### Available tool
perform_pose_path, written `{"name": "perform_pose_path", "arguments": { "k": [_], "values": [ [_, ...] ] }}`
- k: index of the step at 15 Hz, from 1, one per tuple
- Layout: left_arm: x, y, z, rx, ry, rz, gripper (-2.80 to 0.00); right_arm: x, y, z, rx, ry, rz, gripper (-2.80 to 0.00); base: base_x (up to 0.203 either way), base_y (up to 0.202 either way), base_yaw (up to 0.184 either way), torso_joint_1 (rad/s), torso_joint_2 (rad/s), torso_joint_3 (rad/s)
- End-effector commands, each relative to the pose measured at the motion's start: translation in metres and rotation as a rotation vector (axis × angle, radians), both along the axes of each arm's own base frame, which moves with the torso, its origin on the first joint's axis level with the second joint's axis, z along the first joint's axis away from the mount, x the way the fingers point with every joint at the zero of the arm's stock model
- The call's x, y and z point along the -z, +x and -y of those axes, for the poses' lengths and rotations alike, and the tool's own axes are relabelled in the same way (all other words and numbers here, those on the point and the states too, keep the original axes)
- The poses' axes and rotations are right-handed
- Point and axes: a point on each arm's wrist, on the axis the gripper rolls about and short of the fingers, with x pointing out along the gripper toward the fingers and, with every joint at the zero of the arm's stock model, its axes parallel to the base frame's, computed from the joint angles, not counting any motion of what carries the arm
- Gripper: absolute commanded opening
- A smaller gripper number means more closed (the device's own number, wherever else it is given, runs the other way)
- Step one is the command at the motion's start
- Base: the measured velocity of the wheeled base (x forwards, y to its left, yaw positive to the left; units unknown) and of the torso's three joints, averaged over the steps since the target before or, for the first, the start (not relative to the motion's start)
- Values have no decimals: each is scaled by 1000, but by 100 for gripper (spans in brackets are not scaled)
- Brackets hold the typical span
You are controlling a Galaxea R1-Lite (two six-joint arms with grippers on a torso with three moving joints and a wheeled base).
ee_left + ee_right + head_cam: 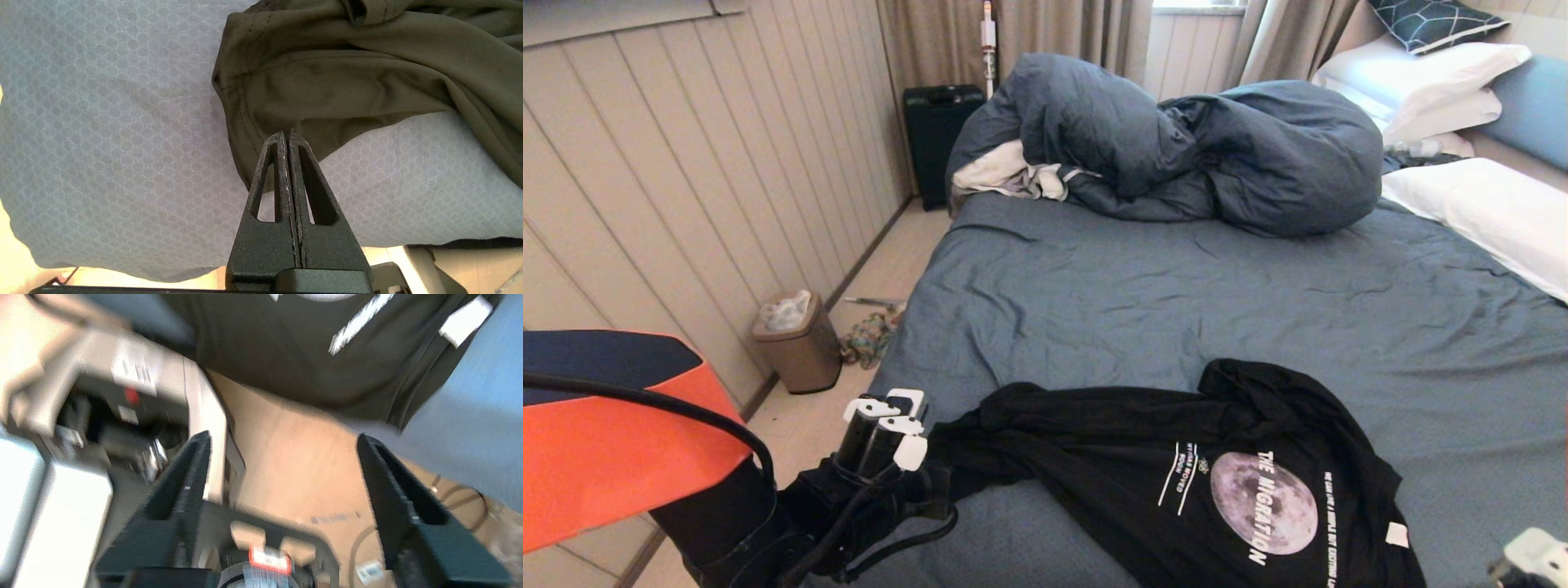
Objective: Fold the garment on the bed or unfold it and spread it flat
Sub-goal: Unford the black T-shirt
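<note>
Garment [1176,474] lower edge cut off; right end effector [282,457] blurred, empty.

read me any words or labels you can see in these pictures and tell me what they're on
"THE MIGRATION": white letters beside the moon print on the T-shirt, which lies on the bed.
Small white lines left of the moon: too small to read.
White line of small print right of "THE MIGRATION": too small to read.
White neck tag: no text can be made out.
Sticker on the right arm's wrist: blurred, unreadable.
</note>
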Motion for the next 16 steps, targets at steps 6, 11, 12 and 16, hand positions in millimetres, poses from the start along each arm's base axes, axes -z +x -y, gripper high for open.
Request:
{"name": "perform_pose_path", "arguments": {
  "k": [6,11,12,16],
  "values": [
    [-3,0,0,-4,-11,12,-280,-11,141,3,191,83,-9,-280,0,0,0,0,0,0],
    [-3,0,0,-3,-10,11,-280,-24,276,21,296,107,191,-280,0,0,0,0,0,0],
    [-2,0,0,-3,-8,9,-280,-21,296,23,324,85,214,-280,0,0,0,0,0,0],
    [-1,1,1,-3,-6,6,-280,7,344,24,362,22,216,0,0,0,0,0,0,0]
  ]
}}
